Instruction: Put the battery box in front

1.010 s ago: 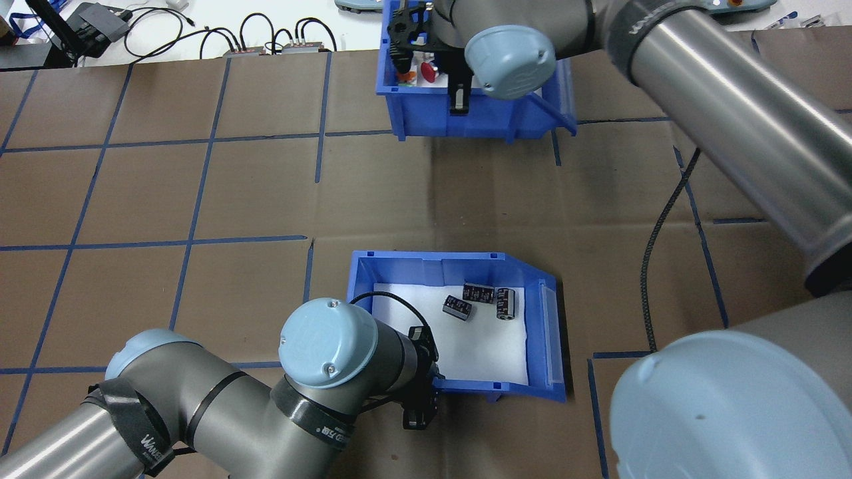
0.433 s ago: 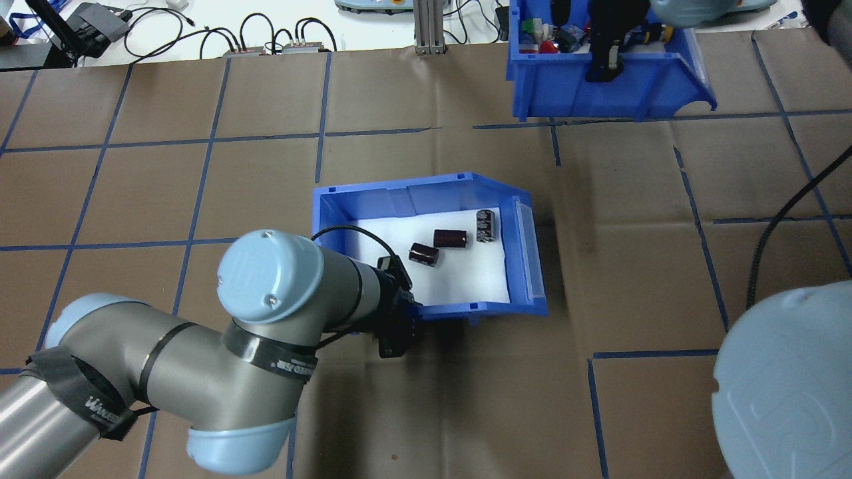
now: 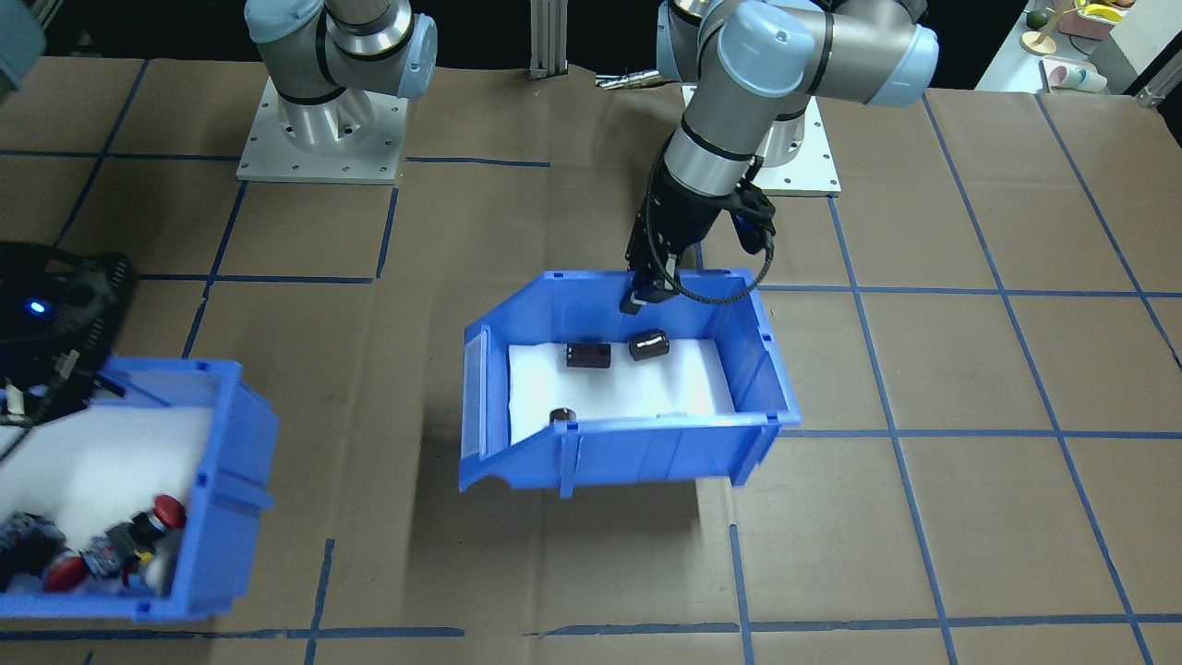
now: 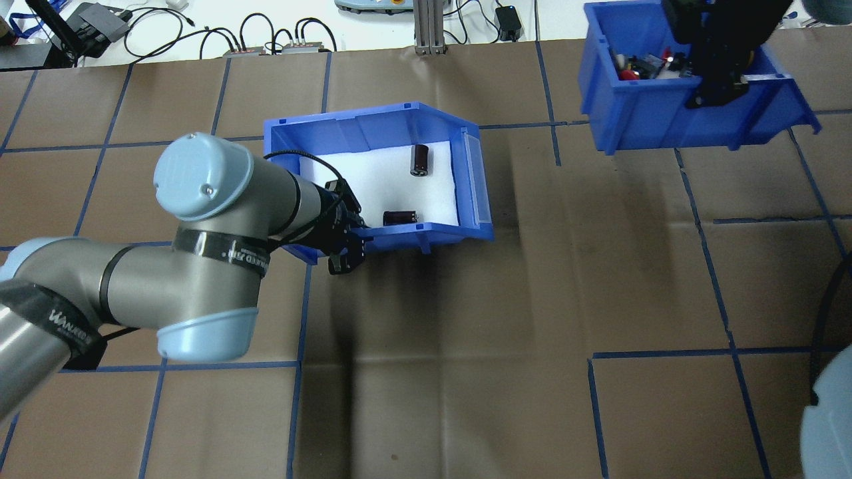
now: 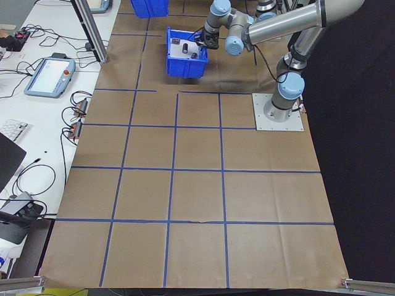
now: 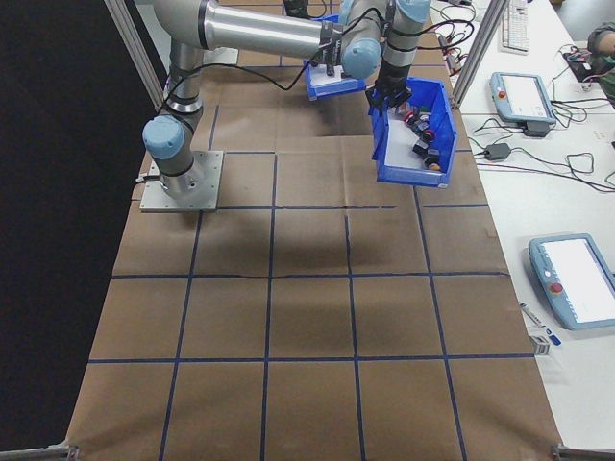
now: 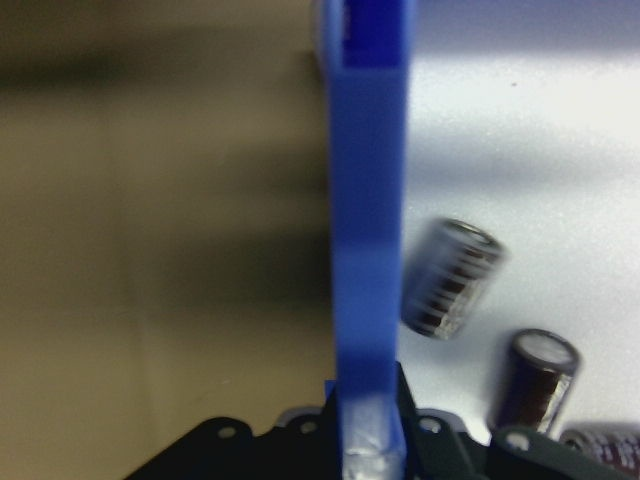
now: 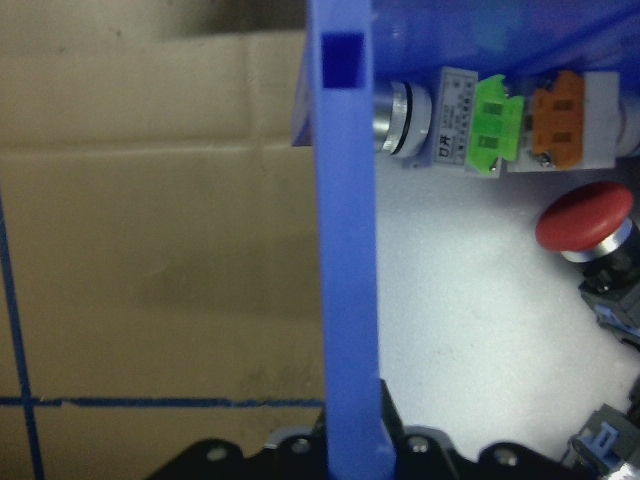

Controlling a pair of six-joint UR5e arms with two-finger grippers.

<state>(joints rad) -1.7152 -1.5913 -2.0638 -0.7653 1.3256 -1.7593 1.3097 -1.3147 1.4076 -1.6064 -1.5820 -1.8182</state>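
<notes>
The battery box [image 4: 363,128] is a blue bin with white foam and dark cylinders [image 4: 419,161] rolling loose inside. My left gripper [image 4: 343,247] is shut on its near side wall, holding it slightly tilted above the table; a shadow lies under it in the front-facing view, where the battery box [image 3: 646,457] sits mid-table. In the left wrist view the blue wall [image 7: 370,250] runs between the fingers, with the cylinders [image 7: 455,280] to its right. My right gripper [image 4: 719,83] is shut on the wall of the other blue bin [image 4: 655,123], which holds coloured switches [image 8: 585,225].
An aluminium post [image 4: 429,26] stands at the table's far edge, with cables [image 4: 266,33] on the white bench behind it. Both arm bases [image 3: 319,139] are bolted near the robot's side. Brown paper with blue tape lines covers the table.
The left arm has carried the battery box away from the robot and leftward, and the cylinders have rolled apart. The right arm has carried the switch bin to the right.
</notes>
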